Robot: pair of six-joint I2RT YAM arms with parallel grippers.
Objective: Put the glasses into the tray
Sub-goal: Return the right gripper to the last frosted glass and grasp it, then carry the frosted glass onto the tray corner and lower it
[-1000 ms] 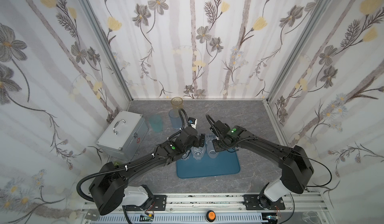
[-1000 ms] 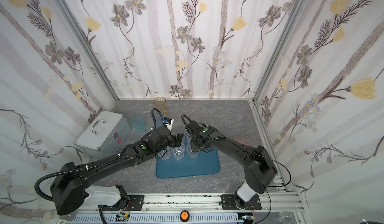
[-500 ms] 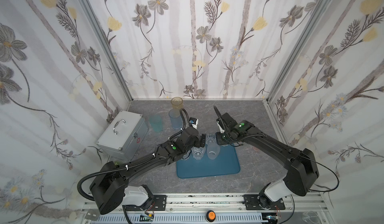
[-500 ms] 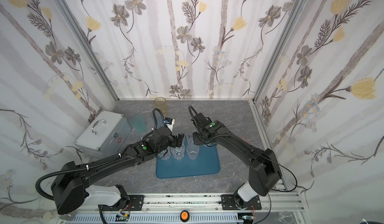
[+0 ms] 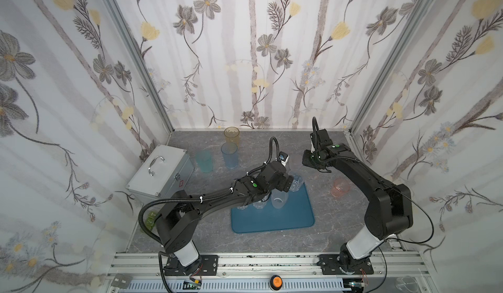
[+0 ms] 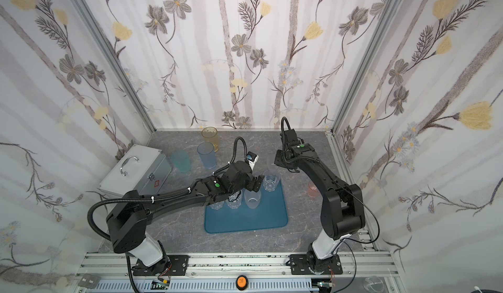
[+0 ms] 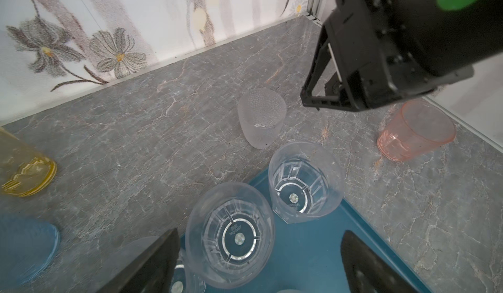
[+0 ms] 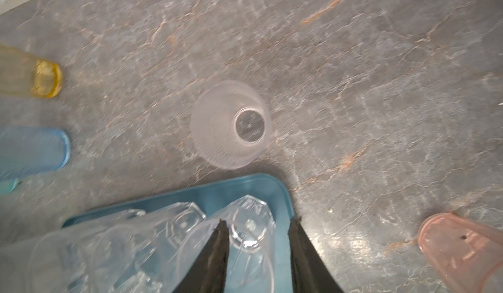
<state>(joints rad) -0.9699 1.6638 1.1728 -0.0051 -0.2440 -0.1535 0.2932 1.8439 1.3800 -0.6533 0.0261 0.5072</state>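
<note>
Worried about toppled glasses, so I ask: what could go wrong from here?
The open left gripper hangs over a clear glass in the crowded row on the tray; a sideways move might tip neighbours. The frosted glass stands just off the tray's corner; the right gripper reaching for it might bump the corner glass.

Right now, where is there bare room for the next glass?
The tray's near half is bare, as is the table between tray and pink glass. The tray's far edge is crowded with glasses under the left gripper.
</note>
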